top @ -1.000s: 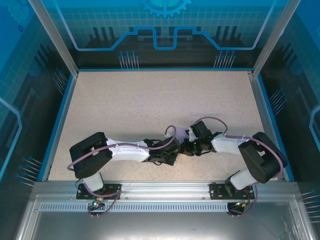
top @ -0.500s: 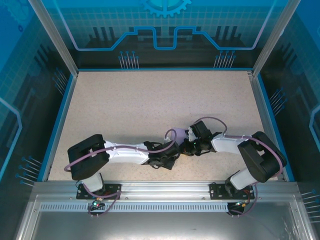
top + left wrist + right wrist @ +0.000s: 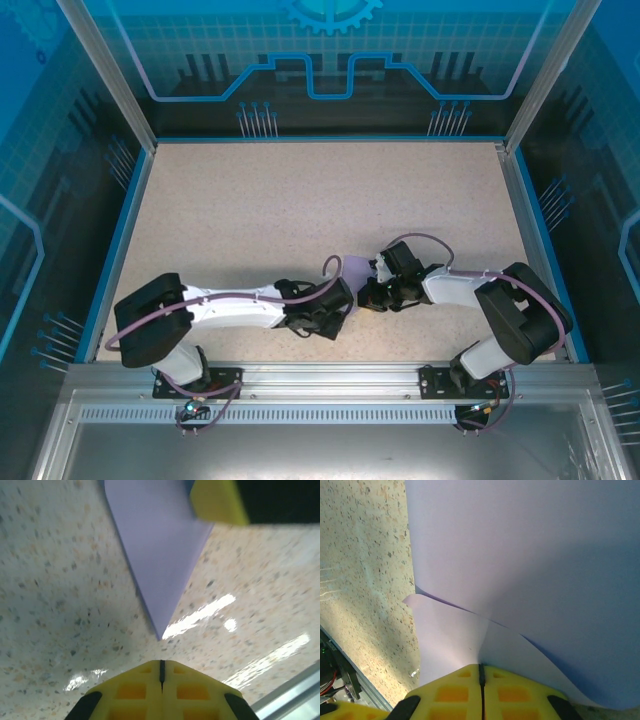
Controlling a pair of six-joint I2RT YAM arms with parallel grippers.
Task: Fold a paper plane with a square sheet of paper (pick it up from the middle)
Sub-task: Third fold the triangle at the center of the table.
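Note:
The lilac sheet of paper point(image 3: 357, 268) lies folded on the speckled table between my two grippers. In the left wrist view it is a flat narrow shape point(image 3: 155, 545) tapering to a point just ahead of my left gripper point(image 3: 161, 662), which is shut with nothing in it and apart from the tip. A yellow finger point(image 3: 217, 502) of the right gripper sits on the paper's far edge. In the right wrist view the paper point(image 3: 520, 555) has a raised upper layer, and a crease runs into the shut right gripper point(image 3: 481, 666). From above, the left gripper point(image 3: 345, 298) and right gripper point(image 3: 366, 294) nearly meet.
The table point(image 3: 300, 200) has a blue rim on its sides and back. A metal rail point(image 3: 320, 380) runs along the near edge, close behind both grippers; it also appears in the left wrist view point(image 3: 295, 690). Glass walls enclose the space.
The left arm has drawn back to the near left, its elbow swinging out left and its gripper sliding slightly away from the paper. The right arm has held still.

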